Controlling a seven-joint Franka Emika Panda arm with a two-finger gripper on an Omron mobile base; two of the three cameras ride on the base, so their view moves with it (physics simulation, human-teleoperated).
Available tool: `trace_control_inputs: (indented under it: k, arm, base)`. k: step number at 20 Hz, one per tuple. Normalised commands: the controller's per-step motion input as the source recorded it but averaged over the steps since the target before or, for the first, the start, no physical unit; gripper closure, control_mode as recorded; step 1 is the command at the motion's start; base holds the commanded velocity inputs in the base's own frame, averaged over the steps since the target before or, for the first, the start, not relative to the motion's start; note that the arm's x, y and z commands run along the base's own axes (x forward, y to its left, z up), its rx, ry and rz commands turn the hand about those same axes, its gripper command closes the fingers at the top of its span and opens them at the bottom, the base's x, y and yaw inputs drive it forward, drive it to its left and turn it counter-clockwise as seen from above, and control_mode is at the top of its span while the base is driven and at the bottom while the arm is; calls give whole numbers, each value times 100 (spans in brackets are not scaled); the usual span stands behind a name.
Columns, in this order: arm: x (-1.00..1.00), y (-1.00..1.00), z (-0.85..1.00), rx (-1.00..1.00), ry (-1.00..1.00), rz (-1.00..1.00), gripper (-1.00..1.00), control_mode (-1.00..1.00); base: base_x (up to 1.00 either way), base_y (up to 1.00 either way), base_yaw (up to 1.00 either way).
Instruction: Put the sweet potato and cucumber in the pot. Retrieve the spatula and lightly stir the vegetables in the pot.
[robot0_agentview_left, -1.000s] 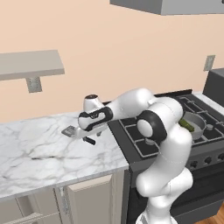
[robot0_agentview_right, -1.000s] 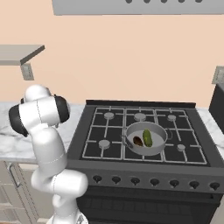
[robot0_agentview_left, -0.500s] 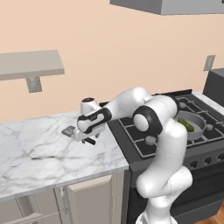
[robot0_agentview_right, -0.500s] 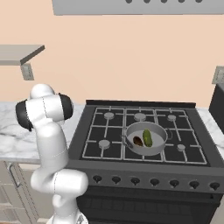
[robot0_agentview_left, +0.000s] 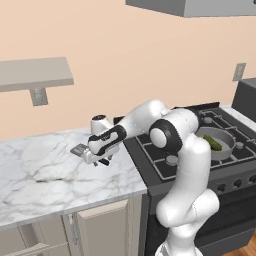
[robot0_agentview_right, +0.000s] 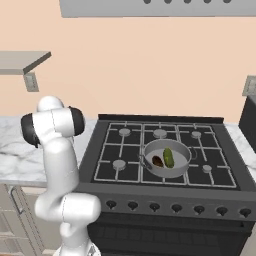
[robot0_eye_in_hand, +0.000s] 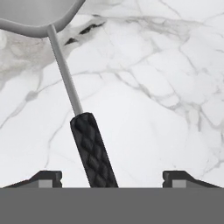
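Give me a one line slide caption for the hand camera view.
Open hand low over the marble counter, fingertips either side of the spatula's black handle.

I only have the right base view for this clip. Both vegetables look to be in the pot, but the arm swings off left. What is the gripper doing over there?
Observer: The gripper is down at the marble counter, over the spatula.
Operator: Has it grabbed it?
Observer: Not yet. In the hand view the black handle lies between the two fingertips, off-centre toward one, with gaps on both sides.
Operator: Which way does the head point?
Observer: Away from the stove; the grey head pokes out on the gripper's far side.
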Motion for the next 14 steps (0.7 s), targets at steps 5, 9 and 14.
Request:
trace_control_inputs:
  k: [5, 9, 14]
  arm:
    - [0, 0, 0, 0, 0, 0, 100, -100]
    - [-9, 0, 0, 0, 0, 0, 100, -100]
    - [-59, -34, 35, 11, -8, -8, 100, -100]
  base:
    - [0, 0, 0]
    - [0, 0, 0]
    - [0, 0, 0]
